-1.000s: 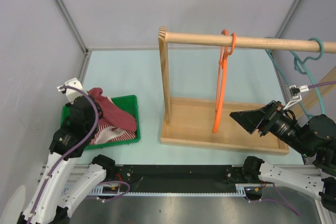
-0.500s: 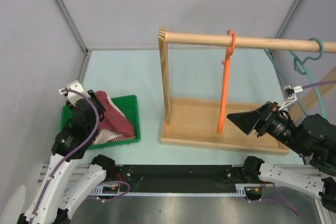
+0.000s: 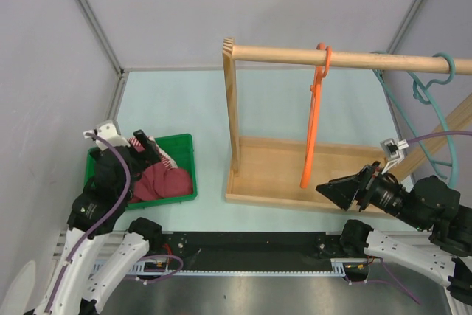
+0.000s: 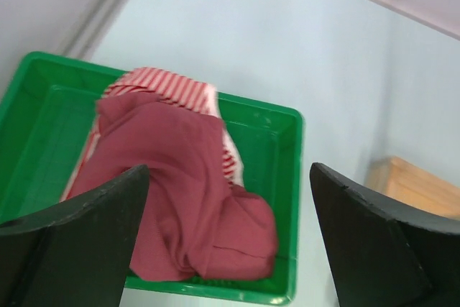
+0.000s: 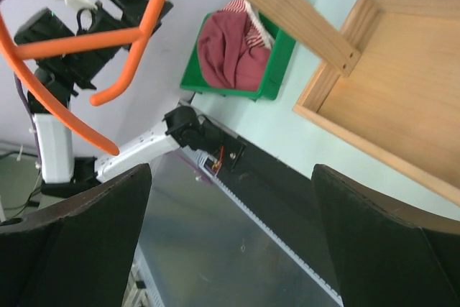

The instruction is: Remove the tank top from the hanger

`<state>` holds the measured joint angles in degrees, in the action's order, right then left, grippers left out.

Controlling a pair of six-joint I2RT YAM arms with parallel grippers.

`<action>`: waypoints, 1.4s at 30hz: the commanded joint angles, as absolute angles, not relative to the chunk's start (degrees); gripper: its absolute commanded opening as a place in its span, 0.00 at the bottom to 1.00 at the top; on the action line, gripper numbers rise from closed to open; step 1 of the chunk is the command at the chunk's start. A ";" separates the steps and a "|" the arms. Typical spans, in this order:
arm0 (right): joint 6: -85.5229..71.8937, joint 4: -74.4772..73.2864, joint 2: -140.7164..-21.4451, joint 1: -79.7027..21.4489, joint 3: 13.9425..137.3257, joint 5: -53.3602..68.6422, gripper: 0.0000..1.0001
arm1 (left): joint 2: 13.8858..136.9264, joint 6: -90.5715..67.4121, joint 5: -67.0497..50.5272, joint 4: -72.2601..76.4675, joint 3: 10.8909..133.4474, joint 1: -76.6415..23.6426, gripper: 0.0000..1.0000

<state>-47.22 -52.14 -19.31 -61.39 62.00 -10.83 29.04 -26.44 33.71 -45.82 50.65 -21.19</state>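
Plainly, top view, step: we judge the removal done. The orange hanger (image 3: 313, 119) hangs bare from the rod (image 3: 280, 54) of the wooden rack (image 3: 295, 175), and the tank top (image 3: 164, 181) lies bunched in the green tray (image 3: 181, 151) at the near left of the table (image 3: 184, 101).
Top view, next move: what we see left is drawing both arms clear toward the near edge. That calls for lifting the left arm straight up off the tray so no cloth snags.
Top view, arms: the left arm (image 3: 103, 182) bends over the tray, its wrist tipped down at the cloth. The right arm (image 3: 413, 203) lies low at the near right, pointing left at the rack's base, apart from the hanger.
Left wrist view, left fingers: the left fingers (image 4: 72, 235) stand wide apart above the tray and hold nothing. The maroon tank top lies below them over a striped cloth (image 4: 165, 84).
Right wrist view, right fingers: the right fingers (image 5: 388, 249) gape wide and empty. The hanger crosses the upper left, not between them, and the tray with the tank top shows beyond.
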 commanded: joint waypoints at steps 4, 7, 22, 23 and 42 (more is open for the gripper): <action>-48.78 -46.23 -17.49 -61.17 56.35 -4.57 1.00 | 31.72 -23.64 4.81 -37.98 52.65 -20.83 0.98; -49.22 -44.65 -15.82 -61.08 53.80 -4.39 1.00 | 32.25 -24.26 -6.45 -33.06 50.54 -20.83 0.98; -46.84 -32.60 -10.19 -61.00 40.17 -13.35 1.00 | 28.48 -35.94 -25.75 -15.31 34.02 -23.55 0.99; -47.54 -32.78 -10.37 -61.00 39.99 -13.88 1.00 | 28.04 -36.64 -26.36 -14.16 32.19 -24.69 1.00; -52.56 14.23 -16.17 -60.91 6.07 -29.07 1.00 | 24.00 -45.88 -24.17 3.77 19.26 -34.10 0.99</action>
<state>-53.52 -1.93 -14.50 -61.25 9.65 -19.84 25.43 -43.75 -25.39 -2.13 22.22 -33.67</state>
